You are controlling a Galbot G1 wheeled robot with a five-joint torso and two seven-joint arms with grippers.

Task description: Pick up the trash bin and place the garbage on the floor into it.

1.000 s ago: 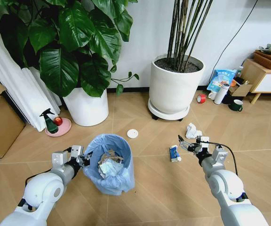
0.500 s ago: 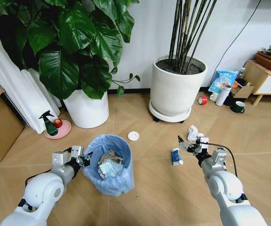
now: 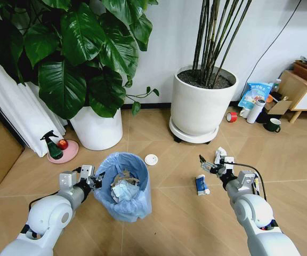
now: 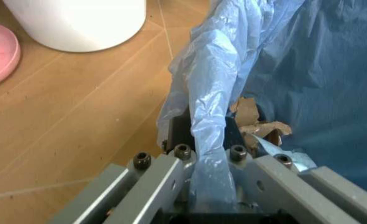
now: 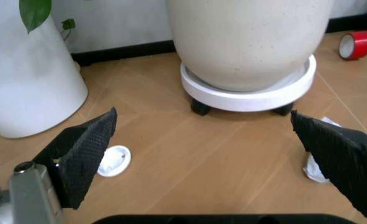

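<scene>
The trash bin (image 3: 126, 188), lined with a light blue bag, stands on the floor (image 3: 175, 224) in front of me with crumpled paper inside. My left gripper (image 3: 95, 180) is shut on its rim, and the left wrist view shows the bag's edge (image 4: 209, 116) clamped in the left gripper (image 4: 205, 154). My right gripper (image 3: 209, 166) hovers open high above a blue-white wrapper (image 3: 200, 184). A crumpled white tissue (image 3: 220, 154) lies just beyond it and a small white lid (image 3: 151, 159) lies beyond the bin. Between the open fingers of the right gripper (image 5: 202, 119) I see the lid (image 5: 113, 160).
A large white pot on a wheeled base (image 3: 201, 101) stands ahead, with another white pot (image 3: 96, 128) to the left. A green spray bottle on a pink dish (image 3: 53, 146) is at far left. A red tape roll (image 3: 231, 116), mug and low cabinet (image 3: 303, 93) are at right.
The whole picture has shifted a little, so the camera moved. The left gripper keeps its hold on the bin rim and the right gripper stays open over the wrapper.
</scene>
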